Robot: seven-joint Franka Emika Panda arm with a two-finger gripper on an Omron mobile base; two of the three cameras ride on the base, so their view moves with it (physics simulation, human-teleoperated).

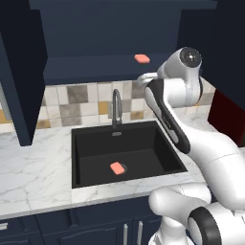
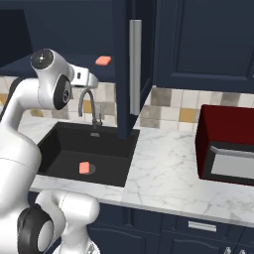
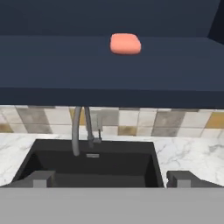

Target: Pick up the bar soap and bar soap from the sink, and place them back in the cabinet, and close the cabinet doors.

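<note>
Bar soap (image 1: pixel 141 58) already lies on the cabinet shelf (image 1: pixel 95 62), so the claw (image 3: pixel 112 178) hangs wide open and empty, while its twin (image 1: pixel 117 168) waits in the sink (image 1: pixel 81 158).

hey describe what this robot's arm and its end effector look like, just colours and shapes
The arm is built of glossy white rounded segments with dark joints, a black strip along one link, and a round dark cap at the wrist. No loose cables show. The end effector has two small dark grey blocky finger tips.
</note>
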